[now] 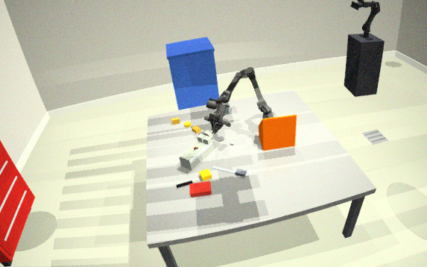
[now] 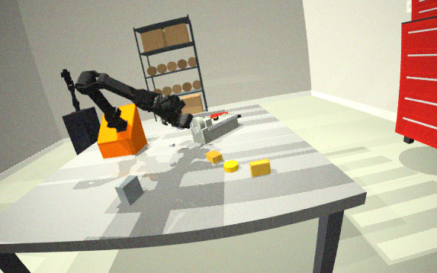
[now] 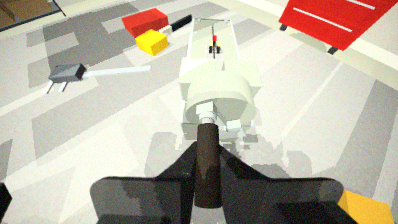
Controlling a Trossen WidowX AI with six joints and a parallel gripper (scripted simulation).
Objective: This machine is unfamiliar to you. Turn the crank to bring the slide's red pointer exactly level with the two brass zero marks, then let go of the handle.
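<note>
The arm (image 1: 253,80) reaches from behind an orange block (image 1: 278,131) across the bench (image 1: 293,179) to the near end of a pale machine (image 1: 196,154), which lies angled on the bench's left half. The gripper (image 3: 207,165) has its jaws pinched on the crank's dark handle (image 3: 207,160), which stands upright between them in the wrist view. Just beyond the handle sits the crank's round pale hub (image 3: 219,95) at the end of the machine.

Farther along, the slide's red pointer (image 3: 214,38) stands partway down the track, well apart from the hub. The brass marks are too small to make out, so whether the pointer is level with them cannot be told (the top view shows only a speck of red (image 1: 196,148) on the body).

Near the machine's far end lie a yellow cube (image 1: 205,174), a red block (image 1: 200,189), a black bar (image 1: 184,183) and a grey-headed tool (image 1: 240,172) with a white shaft. On the other side of the gripper, three yellow pieces (image 2: 231,166) sit in a row on the bench.
</note>
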